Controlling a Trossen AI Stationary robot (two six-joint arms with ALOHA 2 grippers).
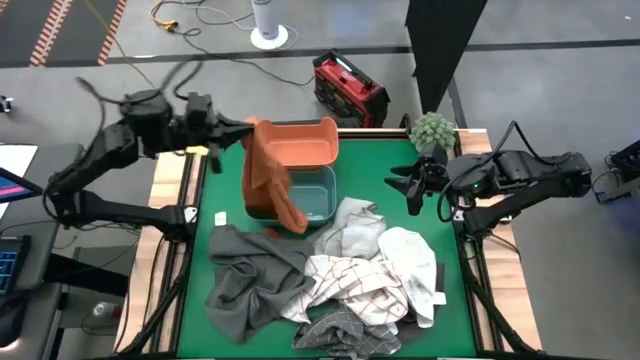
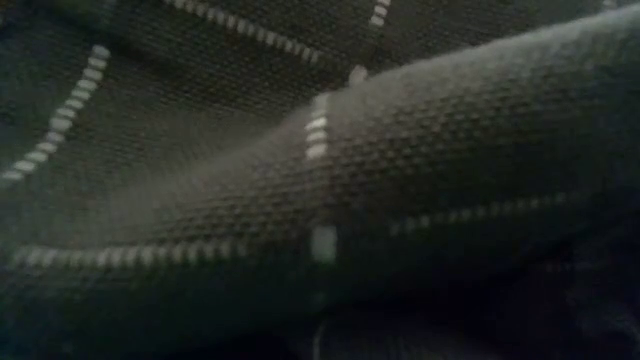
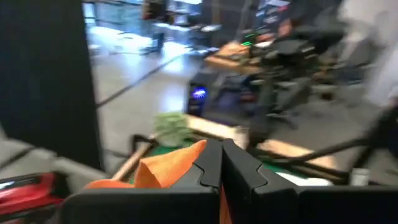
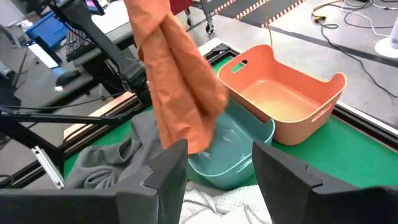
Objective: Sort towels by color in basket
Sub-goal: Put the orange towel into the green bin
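Above the two tubs at the back of the green table [image 1: 200, 300], the left gripper [image 1: 248, 128] is clamped shut on the top edge of the rust-orange towel [image 1: 272, 180], and the cloth hangs down from it in a long fold, its lower end trailing over the teal tub [image 1: 318, 200]. I'd guess it is held that high so the whole length clears the tub rims before it is swung across, since the orange tub [image 1: 300, 143] just behind looks like the matching home for it and sits empty in the right wrist view. The right gripper [image 1: 412, 185] waits near the table's right edge, beside the fuzzy green ball [image 1: 433, 128], with its jaws apart and nothing between them, probably kept back so it does not foul the hanging cloth. The rest of the towels lie heaped nearer the front: a dark grey towel [image 1: 250, 275] on the left, a white towel [image 1: 410, 262] on the right, a light grey towel [image 1: 352, 228] between them by the tubs, and a white checked towel [image 1: 345, 280] over a dark checked towel [image 1: 345, 335] that spills right against the low camera, blocking its view.
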